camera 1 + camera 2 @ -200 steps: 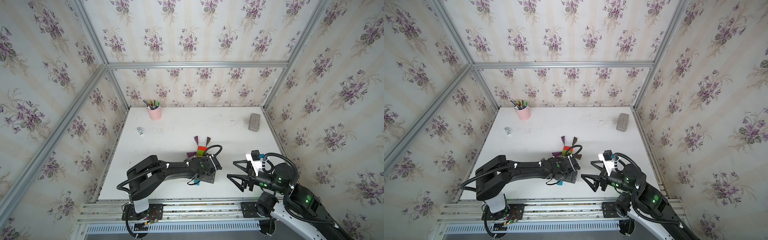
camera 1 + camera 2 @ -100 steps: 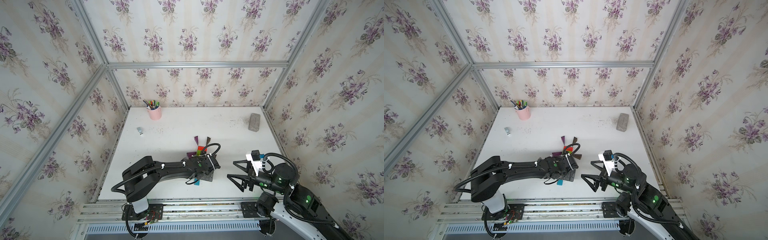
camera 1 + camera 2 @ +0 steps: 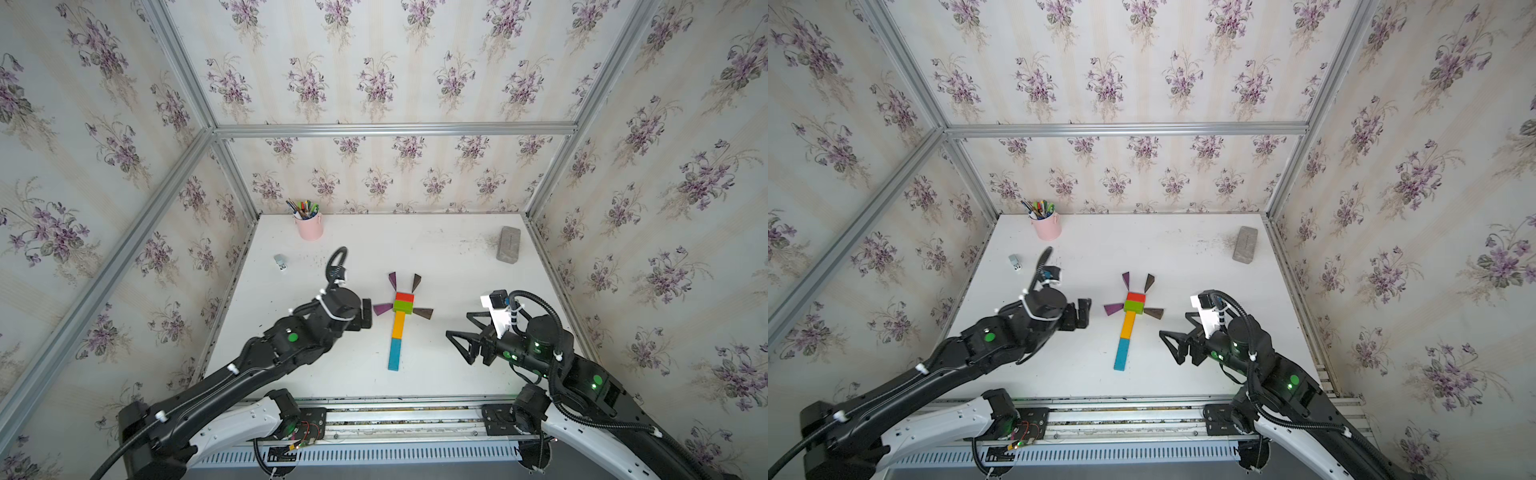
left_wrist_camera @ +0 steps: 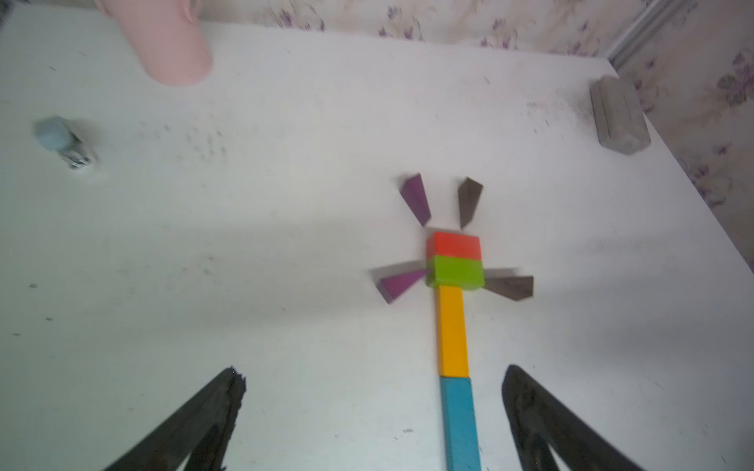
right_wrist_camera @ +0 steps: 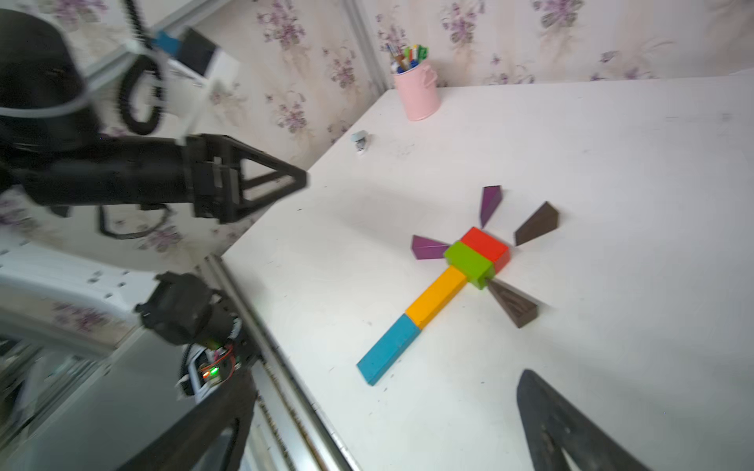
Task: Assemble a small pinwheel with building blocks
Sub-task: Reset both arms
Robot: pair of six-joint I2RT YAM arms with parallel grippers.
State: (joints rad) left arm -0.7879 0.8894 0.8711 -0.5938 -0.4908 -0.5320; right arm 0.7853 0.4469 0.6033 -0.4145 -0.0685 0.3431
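Change since the earlier frames: the left arm has drawn back from over the pinwheel (image 3: 400,320) toward the left edge of the desk (image 3: 436,257), so the whole stem is uncovered. The right arm has moved slightly to the left and back.

1. Small grey-blue item (image 3: 281,261), type unclear: near the left edge, back half.
2. Pink pen cup (image 3: 309,226), upright, holding pens: back left corner.
3. Left tool (image 3: 366,312): fingers wide apart, holding nothing, above the desk just left of the pinwheel; clear of the blocks.
4. Pinwheel, flat on the desk near its middle:
 - purple side wedge (image 3: 381,308), tip against the green block;
 - purple upper wedge (image 3: 392,279), tip pointing at the red block, narrow gap;
 - red block (image 3: 404,296) touching green block (image 3: 402,306), forming the centre;
 - yellow bar (image 3: 398,325) and blue bar (image 3: 395,353), end to end, running toward the front edge;
 - brown upper wedge (image 3: 416,281), narrow gap to red;
 - brown side wedge (image 3: 423,312), tip at the green block.
5. Right tool (image 3: 457,325): fingers wide apart, holding nothing, right of the stem, well apart from it.
6. Grey brick-like slab (image 3: 508,244): back right corner.
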